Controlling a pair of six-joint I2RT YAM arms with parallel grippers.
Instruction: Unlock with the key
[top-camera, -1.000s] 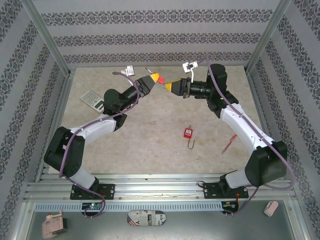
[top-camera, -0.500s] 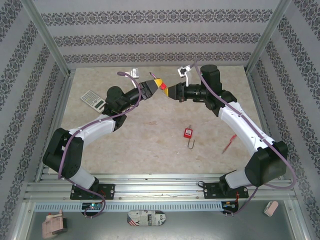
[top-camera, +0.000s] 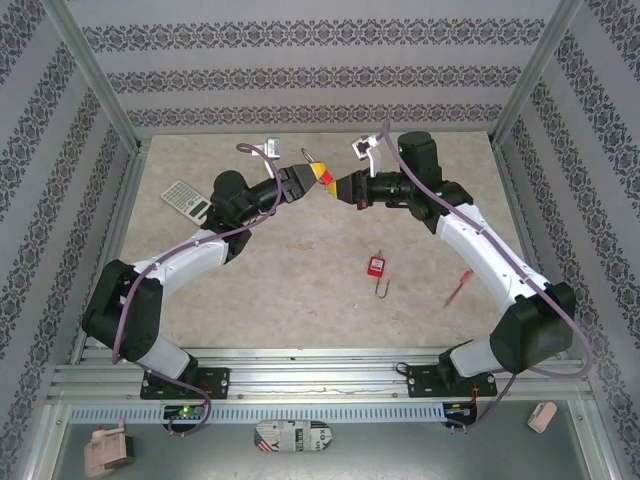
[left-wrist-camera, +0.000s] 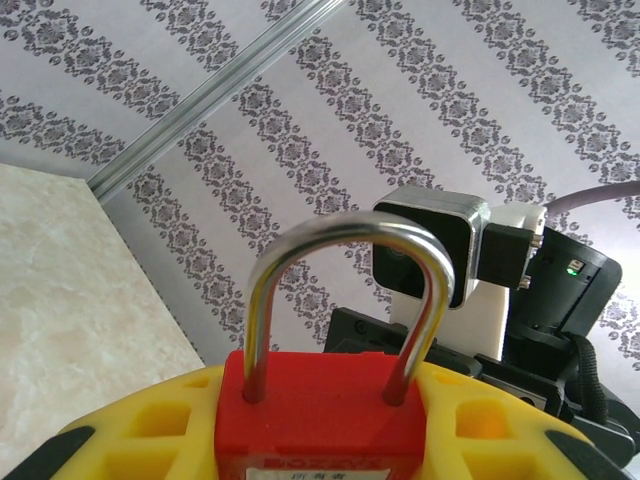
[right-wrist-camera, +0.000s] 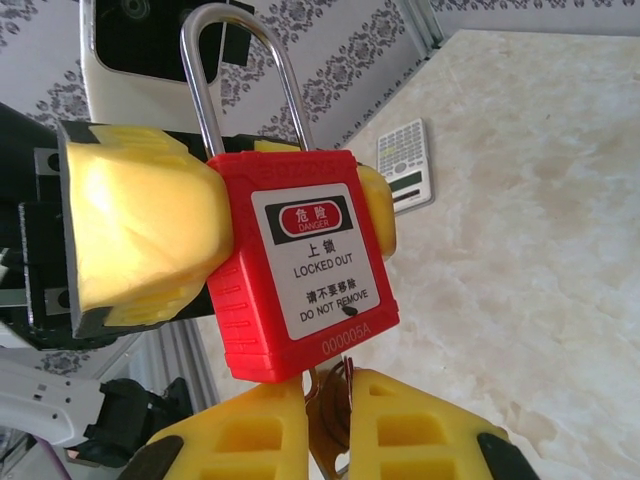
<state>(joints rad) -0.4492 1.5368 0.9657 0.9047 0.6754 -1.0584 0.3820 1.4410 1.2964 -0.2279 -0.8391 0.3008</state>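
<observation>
Red padlock (right-wrist-camera: 305, 275), upright with its label facing the right wrist camera, is held well above the bench (top-camera: 300, 270), pinched by its body in the left claw (top-camera: 318, 176). Just beneath it the right claw (right-wrist-camera: 335, 425) is pressed together on the key (right-wrist-camera: 337, 390). The key meets the padlock's underside; how deep it sits I cannot tell.

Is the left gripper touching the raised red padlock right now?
Touching. In the right wrist view the left gripper has its yellow fingers pressed against both sides of the red padlock.
</observation>
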